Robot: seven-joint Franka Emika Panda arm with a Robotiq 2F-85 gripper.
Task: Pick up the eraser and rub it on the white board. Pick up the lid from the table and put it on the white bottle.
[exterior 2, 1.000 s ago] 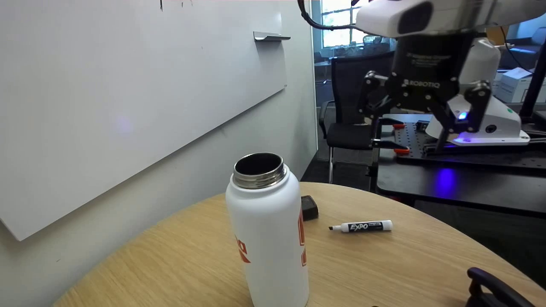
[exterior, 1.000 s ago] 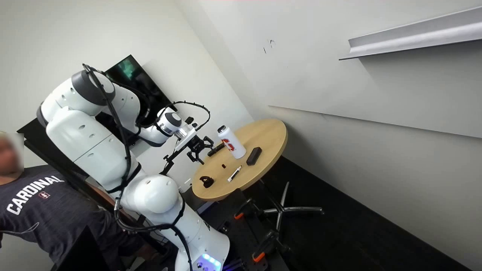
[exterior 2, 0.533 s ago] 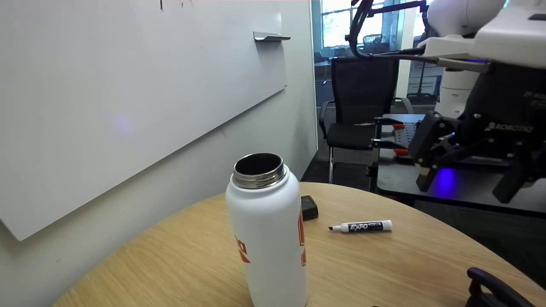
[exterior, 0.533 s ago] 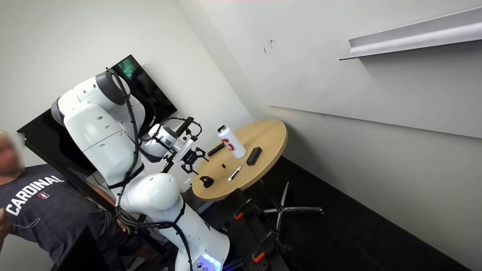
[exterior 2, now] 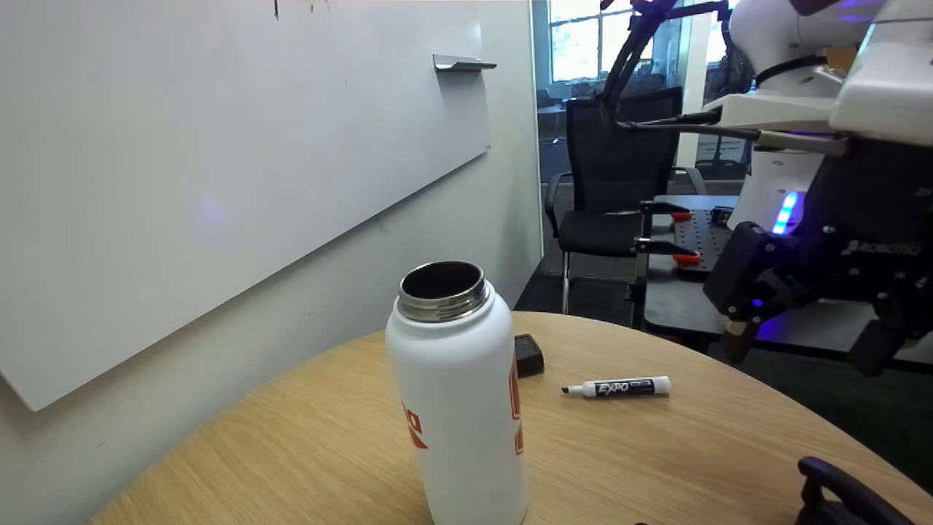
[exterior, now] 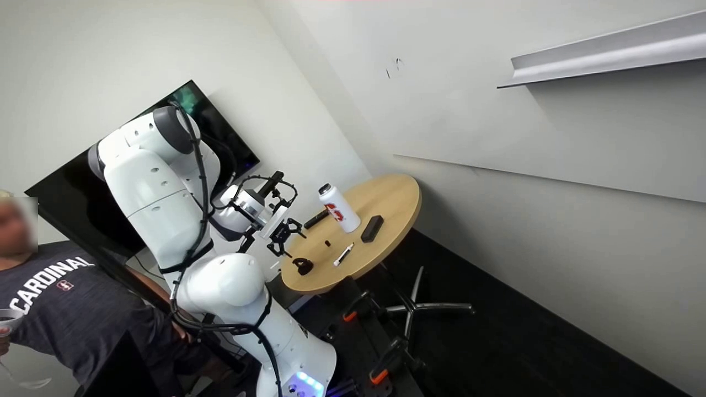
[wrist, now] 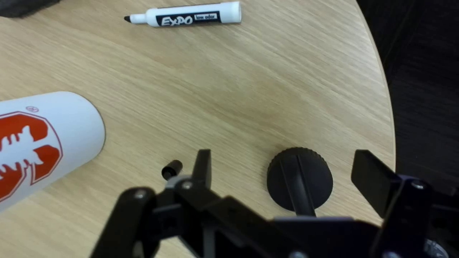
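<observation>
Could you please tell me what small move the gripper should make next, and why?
I would probably ease the gripper down toward the lid. In the wrist view, the jaws stand open and the lid, lying on the table, appears between them; in an exterior view, the white bottle stands upright with its mouth uncovered.

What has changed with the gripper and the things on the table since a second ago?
In an exterior view the gripper has moved right and down, away from the bottle and toward the lid. Its jaws were open and still are; nothing was taken hold of or let go. The bottle, lid, eraser and marker are where they were.
</observation>
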